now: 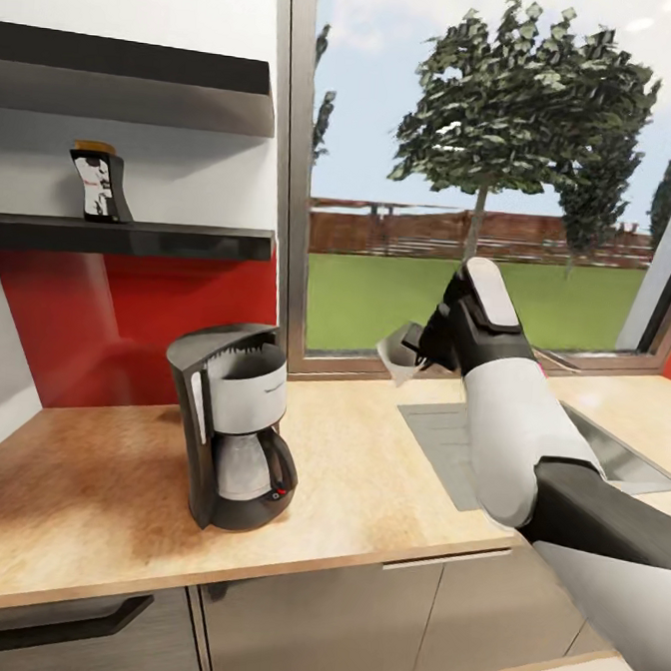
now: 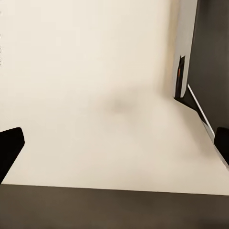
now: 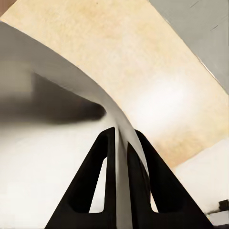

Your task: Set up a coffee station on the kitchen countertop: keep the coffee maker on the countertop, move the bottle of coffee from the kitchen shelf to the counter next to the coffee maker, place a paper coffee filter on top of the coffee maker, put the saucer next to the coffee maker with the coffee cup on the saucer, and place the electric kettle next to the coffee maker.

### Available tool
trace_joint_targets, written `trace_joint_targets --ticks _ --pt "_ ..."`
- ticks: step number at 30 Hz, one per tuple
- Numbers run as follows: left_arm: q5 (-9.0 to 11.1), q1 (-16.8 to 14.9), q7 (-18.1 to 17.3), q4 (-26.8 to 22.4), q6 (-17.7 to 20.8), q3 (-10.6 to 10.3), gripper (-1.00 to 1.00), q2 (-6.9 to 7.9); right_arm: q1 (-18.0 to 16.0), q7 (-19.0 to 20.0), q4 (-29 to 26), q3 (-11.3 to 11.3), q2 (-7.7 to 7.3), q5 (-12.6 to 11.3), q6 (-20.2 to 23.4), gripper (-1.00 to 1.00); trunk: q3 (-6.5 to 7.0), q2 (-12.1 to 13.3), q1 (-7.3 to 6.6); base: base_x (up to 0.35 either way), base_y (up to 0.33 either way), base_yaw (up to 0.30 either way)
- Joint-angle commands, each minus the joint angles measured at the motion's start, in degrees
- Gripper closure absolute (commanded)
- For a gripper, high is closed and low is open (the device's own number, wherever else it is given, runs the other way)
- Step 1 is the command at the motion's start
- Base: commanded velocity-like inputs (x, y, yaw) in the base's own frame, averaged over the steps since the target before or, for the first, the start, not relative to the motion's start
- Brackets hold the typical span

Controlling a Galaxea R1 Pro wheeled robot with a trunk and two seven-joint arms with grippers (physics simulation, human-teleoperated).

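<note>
Right gripper (image 3: 116,157): fingers pinched on the paper filter (image 1: 398,357), held above the countertop (image 1: 367,458) near its front edge.
Left gripper (image 2: 114,148): fingers wide, empty.
Coffee maker (image 1: 234,424): near the front edge.
Risk: thin paper could slip or crumple on its top.

Counter layout, head cam
Coffee maker (image 1: 231,423) on countertop (image 1: 95,489), left; sink (image 1: 528,439) right; bottle of coffee (image 1: 101,183) on shelf (image 1: 132,236) above, far left.
</note>
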Motion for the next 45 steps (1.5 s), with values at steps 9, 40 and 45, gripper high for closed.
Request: trace_joint_targets --ticks 9,40,45 --pt "-0.3 0.14 0.19 0.42 0.21 -0.04 -1.0 0.18 -4.22 -3.12 3.81 -0.19 0.05 -5.27 0.17 1.0 -0.01 -0.02 0.02 0.0 0.0 0.0" --pt "-0.3 0.2 0.19 0.37 0.3 -0.04 -1.0 0.12 -4.37 -3.12 2.96 -0.19 0.05 -11.14 0.01 1.0 -0.01 -0.02 0.02 0.0 0.227 0.0" --pt "-0.39 0.2 0.12 0.32 0.3 -0.04 -1.0 0.03 -4.37 -3.12 2.96 -0.19 0.05 -11.14 0.07 1.0 0.01 -0.02 0.02 0.0 0.009 0.0"
